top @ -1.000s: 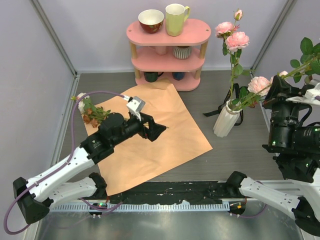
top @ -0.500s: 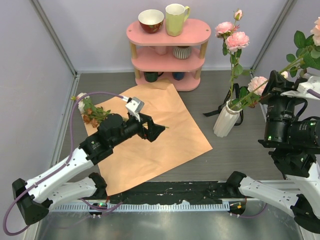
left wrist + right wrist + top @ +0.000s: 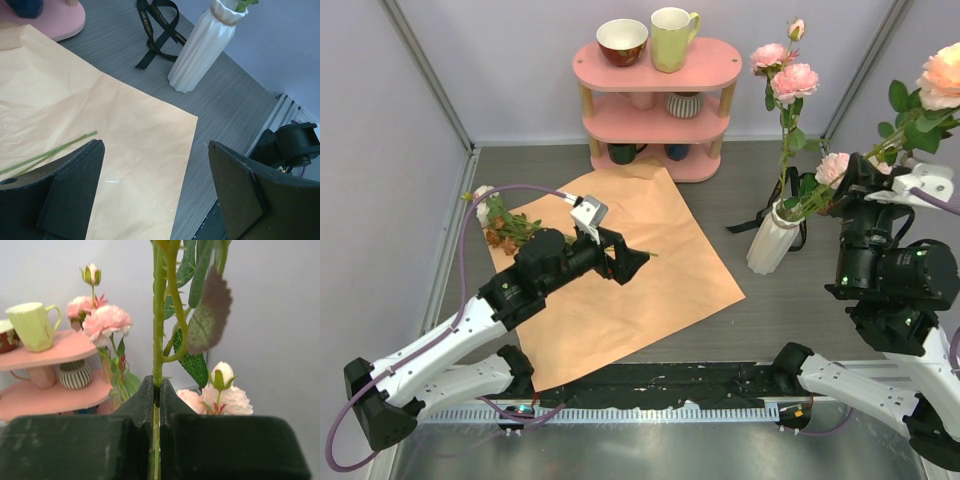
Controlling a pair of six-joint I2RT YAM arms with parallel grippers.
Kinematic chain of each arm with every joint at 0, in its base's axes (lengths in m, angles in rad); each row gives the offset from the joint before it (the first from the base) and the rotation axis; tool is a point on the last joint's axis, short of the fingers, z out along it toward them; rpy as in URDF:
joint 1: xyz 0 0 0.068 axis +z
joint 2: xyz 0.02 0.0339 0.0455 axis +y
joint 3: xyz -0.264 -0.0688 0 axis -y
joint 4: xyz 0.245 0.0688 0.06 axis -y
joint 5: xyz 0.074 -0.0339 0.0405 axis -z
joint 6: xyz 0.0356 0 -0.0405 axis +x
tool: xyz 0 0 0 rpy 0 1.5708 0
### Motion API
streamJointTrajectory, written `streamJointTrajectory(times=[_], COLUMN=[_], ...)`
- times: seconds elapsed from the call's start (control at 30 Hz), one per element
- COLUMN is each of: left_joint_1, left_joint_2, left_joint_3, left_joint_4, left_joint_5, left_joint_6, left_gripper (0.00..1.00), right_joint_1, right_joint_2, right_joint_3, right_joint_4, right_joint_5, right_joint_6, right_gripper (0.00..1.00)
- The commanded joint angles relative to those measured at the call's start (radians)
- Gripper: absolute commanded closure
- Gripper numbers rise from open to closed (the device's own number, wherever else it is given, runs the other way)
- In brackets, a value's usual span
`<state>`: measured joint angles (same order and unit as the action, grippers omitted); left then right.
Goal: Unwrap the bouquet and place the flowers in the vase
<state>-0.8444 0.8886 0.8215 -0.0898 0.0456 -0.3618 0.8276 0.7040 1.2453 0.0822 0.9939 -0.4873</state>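
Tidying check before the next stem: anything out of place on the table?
Yes: brown flowers lie loose at the far-left edge of the spread paper, away from the vase; the black ribbon sprawls untied beside the vase.

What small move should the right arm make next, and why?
Probably steer the lower end of the held stem over the vase and ease it down. The right jaws are shut on it, raised beside the vase, which already holds pink roses; the left jaws stand open over the paper.
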Motion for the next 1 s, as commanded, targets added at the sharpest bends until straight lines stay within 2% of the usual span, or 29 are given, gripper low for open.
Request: streamJointTrajectory(times=[0.0,0.17,0.4,0.63,0.77,0.97], left_joint_1=[-0.002,-0.002,-0.002,-0.002,-0.002,-0.004], left_joint_2=[-0.014,-0.008,0.004,0.003,0.000,0.001], left_joint_3=[-0.007,-0.015,-0.021,-0.019,-0.025,-0.030], left_joint_4=[0.018,0.018,0.016,0.015,0.007,0.005], left_joint_5=[-0.010,-0.015,-0.018,-0.021,-0.032,-0.033], left_joint_6=[0.006,-0.002,-0.019,-0.028,-0.032,-0.037], left_gripper=[0.11,0.11,0.11,0.11,0.11,0.11], right_joint_1=[0.001,0.001,-0.011,-0.114,-0.221,-0.246], right_joint_2=[-0.008,-0.005,0.017,0.046,0.048,0.078], right_joint_3=[-0.078,-0.162,-0.283,-0.368,-0.402,-0.397], right_joint_4=[0.005,-0.068,-0.052,-0.074,-0.146,-0.186], right_joint_5=[0.052,0.069,0.114,0.103,-0.003,-0.003], right_joint_6=[0.053,0.186,0.280,0.423,0.545,0.585], right_gripper=[0.99,0.99,0.99,0.99,0.99,0.96])
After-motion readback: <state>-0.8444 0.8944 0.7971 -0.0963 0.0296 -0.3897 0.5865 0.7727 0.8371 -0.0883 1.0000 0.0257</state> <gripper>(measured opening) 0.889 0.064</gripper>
